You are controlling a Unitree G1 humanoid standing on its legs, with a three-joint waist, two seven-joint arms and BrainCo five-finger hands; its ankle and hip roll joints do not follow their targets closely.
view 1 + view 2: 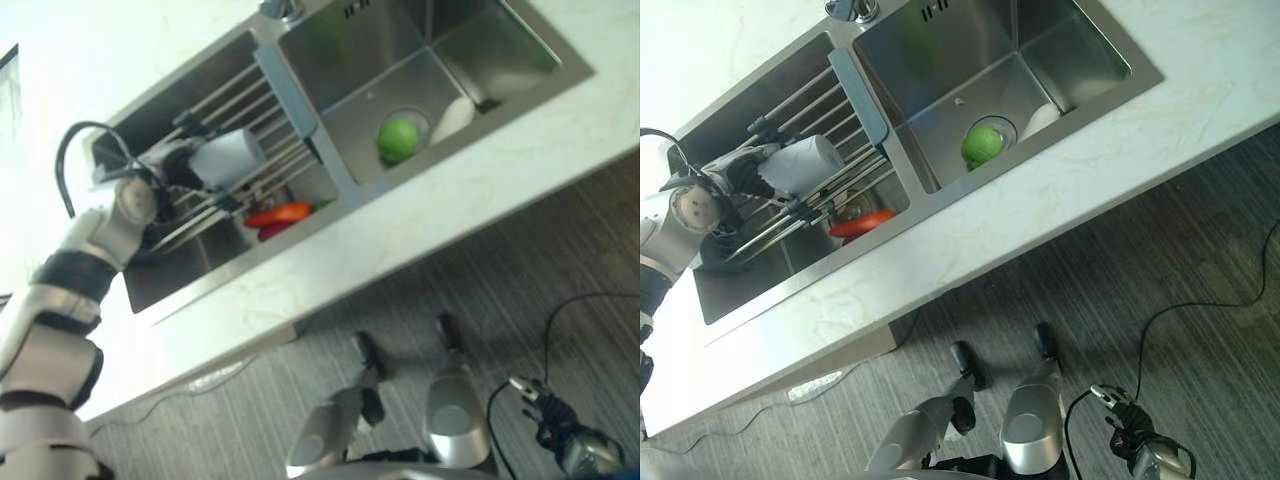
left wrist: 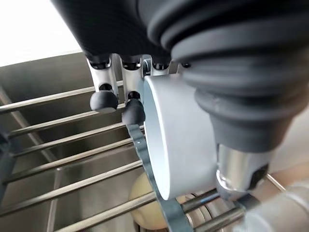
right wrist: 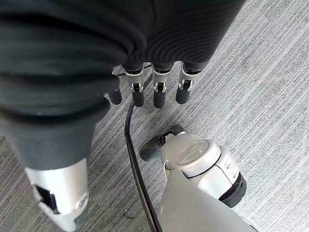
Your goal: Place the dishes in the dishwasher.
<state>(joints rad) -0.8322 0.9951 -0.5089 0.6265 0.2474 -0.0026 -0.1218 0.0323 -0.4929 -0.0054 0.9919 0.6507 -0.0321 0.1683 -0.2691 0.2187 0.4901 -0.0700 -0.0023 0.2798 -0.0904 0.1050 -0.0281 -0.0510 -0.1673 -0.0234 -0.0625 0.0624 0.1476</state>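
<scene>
Holding a white cup (image 1: 805, 160) over the rack side of the sink, the left hand (image 2: 145, 101) has its fingers and thumb curled round the cup body. From the wrist view the cup lies on its side across the palm, open mouth facing away from the wrist toward the fingertips' side, and its long axis runs roughly along the steel rack bars (image 1: 240, 110) rather than across them. The rim sits right against those bars, touching or close to it; hard to call from this angle.

Below the hand, under the bars, there's an orange-red carrot (image 1: 280, 213) in the bottom of that basin, and something pale and round shows through the gaps in the wrist view, maybe a dish, I can't say for sure. Further off from the hand, in the other basin, a green ball-shaped thing (image 1: 398, 138) rests on the drain with a long white vegetable lying just beside it.

The right hand (image 3: 154, 92) hangs down near the floor with fingers relaxed and straight, carrying nothing, well apart from the sink. So the left is the only one in play here.

I don't spot a dishwasher, so my guess is the cup has to come up and clear of the bars first, mouth kept sideways so it doesn't snag.
</scene>
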